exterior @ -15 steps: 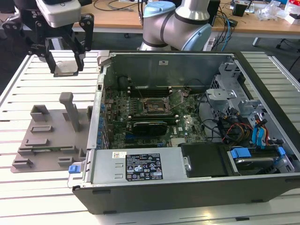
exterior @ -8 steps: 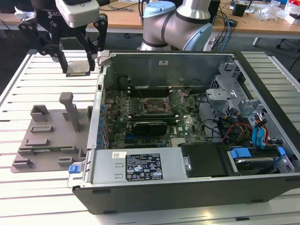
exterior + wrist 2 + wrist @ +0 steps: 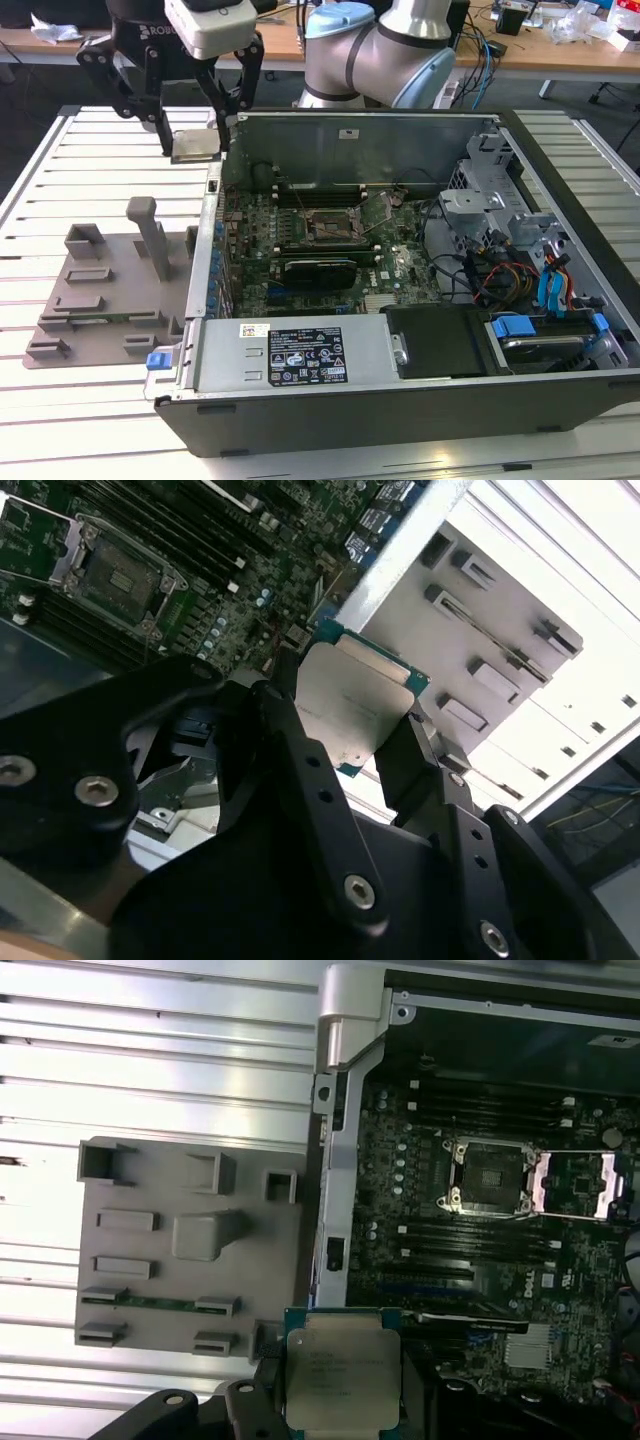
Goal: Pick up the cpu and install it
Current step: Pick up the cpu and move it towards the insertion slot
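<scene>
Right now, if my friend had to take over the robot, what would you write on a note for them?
Gripper: shut on the cpu, with a finger on each side, holding it up in the air.
Where: over the table, just outside the computer case wall on the exterior view's left, near the grey fixture plate.
Socket inside the case: frame flipped open, nothing in it.
Done: the cpu is picked up.
Left: the cpu is not yet in the socket.
</scene>
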`<state>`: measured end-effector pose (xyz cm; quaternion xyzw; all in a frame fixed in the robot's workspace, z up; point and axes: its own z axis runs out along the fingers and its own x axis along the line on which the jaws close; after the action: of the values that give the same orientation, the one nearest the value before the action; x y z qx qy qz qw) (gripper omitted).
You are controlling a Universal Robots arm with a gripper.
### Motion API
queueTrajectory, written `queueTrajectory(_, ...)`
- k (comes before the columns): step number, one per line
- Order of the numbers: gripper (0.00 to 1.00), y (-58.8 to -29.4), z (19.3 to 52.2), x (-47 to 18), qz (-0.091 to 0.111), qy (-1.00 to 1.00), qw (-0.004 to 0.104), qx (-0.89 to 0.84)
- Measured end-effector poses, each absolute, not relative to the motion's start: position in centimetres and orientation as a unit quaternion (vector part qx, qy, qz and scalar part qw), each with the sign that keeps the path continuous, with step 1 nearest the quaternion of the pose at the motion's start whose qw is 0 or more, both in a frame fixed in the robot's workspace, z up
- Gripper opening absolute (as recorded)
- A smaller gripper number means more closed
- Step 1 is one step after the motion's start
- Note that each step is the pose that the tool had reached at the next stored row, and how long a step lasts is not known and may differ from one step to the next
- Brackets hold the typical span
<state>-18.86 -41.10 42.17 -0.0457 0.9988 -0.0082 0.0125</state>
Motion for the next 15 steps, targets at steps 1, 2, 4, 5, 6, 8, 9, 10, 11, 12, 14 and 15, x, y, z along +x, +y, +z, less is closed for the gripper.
queueTrajectory(1, 0.55, -41.1, 42.2, -18.7, -0.008, 0.999, 0.013, -0.046)
queueTrajectory(2, 0.55, -41.1, 42.2, -18.2, -0.008, 0.999, 0.013, -0.046)
queueTrajectory(4, 0.55, -41.1, 42.2, -17.9, -0.008, 0.999, 0.013, -0.046)
queueTrajectory(5, 0.55, -41.1, 42.2, -17.7, -0.008, 0.999, 0.012, -0.046)
queueTrajectory(6, 0.55, -41.1, 42.2, -17.4, -0.008, 0.999, 0.012, -0.046)
queueTrajectory(8, 0.55, -41.1, 42.2, -16.9, -0.008, 0.999, 0.013, -0.046)
queueTrajectory(9, 0.55, -41.1, 42.2, -16.5, -0.008, 0.999, 0.012, -0.046)
queueTrajectory(10, 0.55, -41.1, 42.2, -16.2, -0.009, 0.999, 0.012, -0.046)
queueTrajectory(11, 0.55, -41.1, 42.2, -16.0, -0.009, 0.999, 0.012, -0.046)
queueTrajectory(12, 0.55, -41.1, 42.2, -15.9, -0.009, 0.999, 0.012, -0.046)
queueTrajectory(14, 0.55, -41.1, 42.2, -15.2, -0.009, 0.999, 0.012, -0.046)
queueTrajectory(15, 0.55, -41.1, 42.2, -14.8, -0.009, 0.999, 0.012, -0.046)
